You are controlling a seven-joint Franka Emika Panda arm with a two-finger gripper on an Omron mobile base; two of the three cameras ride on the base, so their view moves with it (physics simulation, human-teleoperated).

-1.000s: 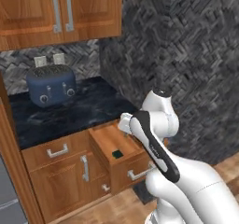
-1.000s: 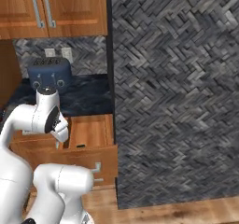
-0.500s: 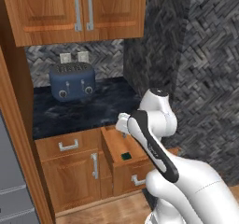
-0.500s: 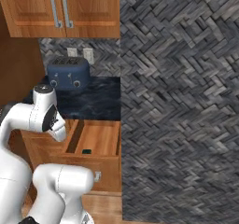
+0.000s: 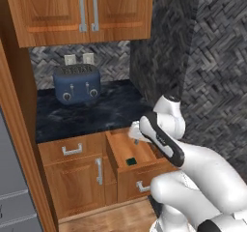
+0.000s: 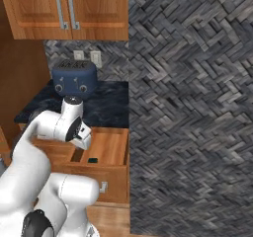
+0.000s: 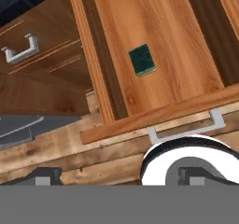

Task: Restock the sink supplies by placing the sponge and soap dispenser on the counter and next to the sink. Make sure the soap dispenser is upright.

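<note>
Hand view: sponge (image 7: 142, 60) lies flat on the open drawer (image 7: 158, 41) floor, below the surface (image 5: 91, 115) holding the toaster (image 5: 77, 83). Base is near the drawer. End effector spread wide, empty; pickup looks next.

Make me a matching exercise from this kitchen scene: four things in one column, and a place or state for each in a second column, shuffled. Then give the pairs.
Things:
1. sponge
2. toaster
3. drawer
4. upper cabinet doors

Places or states:
A. shut, above the counter
B. pulled open, below the counter's edge
C. lying flat on the drawer's wooden floor
D. standing on the counter against the back wall

Pairs: 1-C, 2-D, 3-B, 4-A
</note>
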